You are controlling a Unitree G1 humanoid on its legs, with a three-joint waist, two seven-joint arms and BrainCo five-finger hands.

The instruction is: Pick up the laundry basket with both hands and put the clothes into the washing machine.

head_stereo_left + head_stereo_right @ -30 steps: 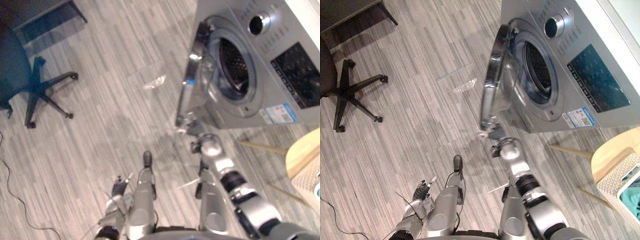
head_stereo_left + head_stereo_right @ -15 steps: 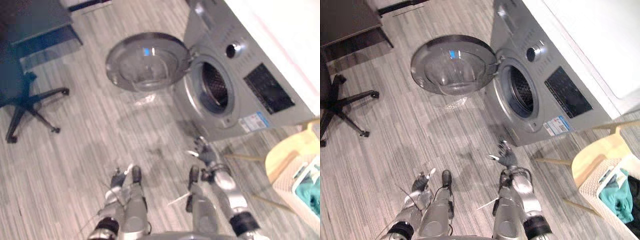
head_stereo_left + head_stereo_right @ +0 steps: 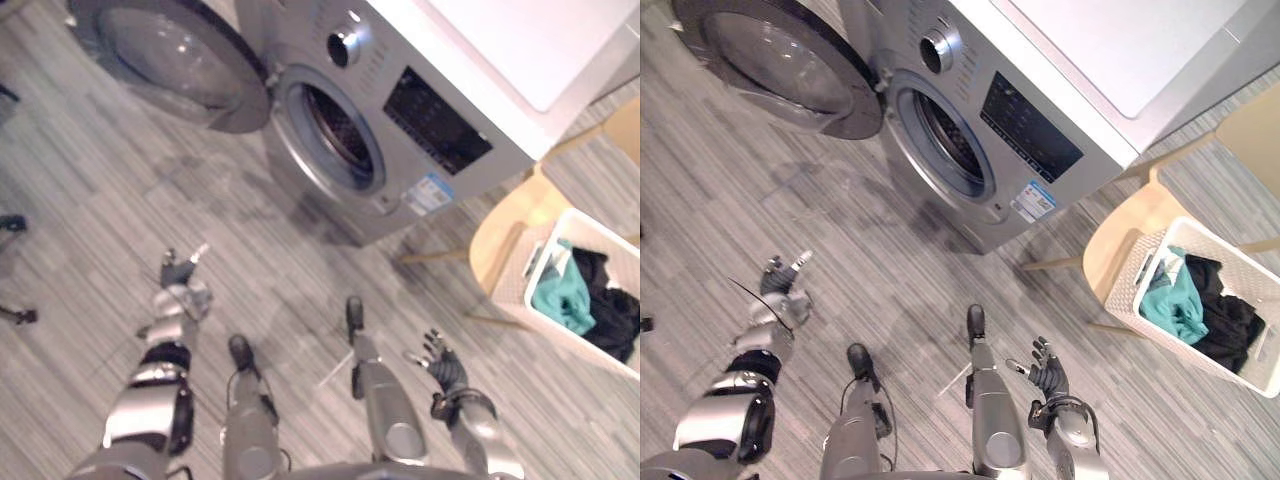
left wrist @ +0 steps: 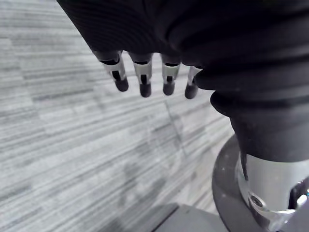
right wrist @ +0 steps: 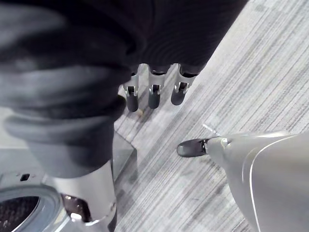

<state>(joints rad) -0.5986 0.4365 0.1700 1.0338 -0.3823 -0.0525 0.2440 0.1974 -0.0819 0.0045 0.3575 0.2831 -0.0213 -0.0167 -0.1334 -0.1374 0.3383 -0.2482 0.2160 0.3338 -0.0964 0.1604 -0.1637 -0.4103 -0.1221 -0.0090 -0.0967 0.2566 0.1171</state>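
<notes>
The white laundry basket (image 3: pixel 1240 350) stands on a pale wooden stool (image 3: pixel 1110 240) at the right, with teal clothes (image 3: pixel 1170 300) and black clothes (image 3: pixel 1225 320) in it. A silver washing machine (image 3: pixel 1040 90) stands ahead, its round door (image 3: pixel 780 65) swung wide open to the left and the drum (image 3: pixel 940 135) exposed. My left hand (image 3: pixel 780 290) hangs over the floor at the lower left, fingers (image 4: pixel 142 79) relaxed and empty. Low in the middle right, my right hand (image 3: pixel 1045 375) is open with spread fingers (image 5: pixel 154 94), well short of the basket.
Grey plank flooring (image 3: pixel 870 260) stretches between me and the machine. The stool's legs (image 3: pixel 430 255) reach toward the machine's front corner. A chair caster (image 3: pixel 12 222) shows at the far left edge.
The camera has swung right, bringing the basket and stool fully into view. My right hand has moved away from the door. My left arm has lifted outward to the left.
</notes>
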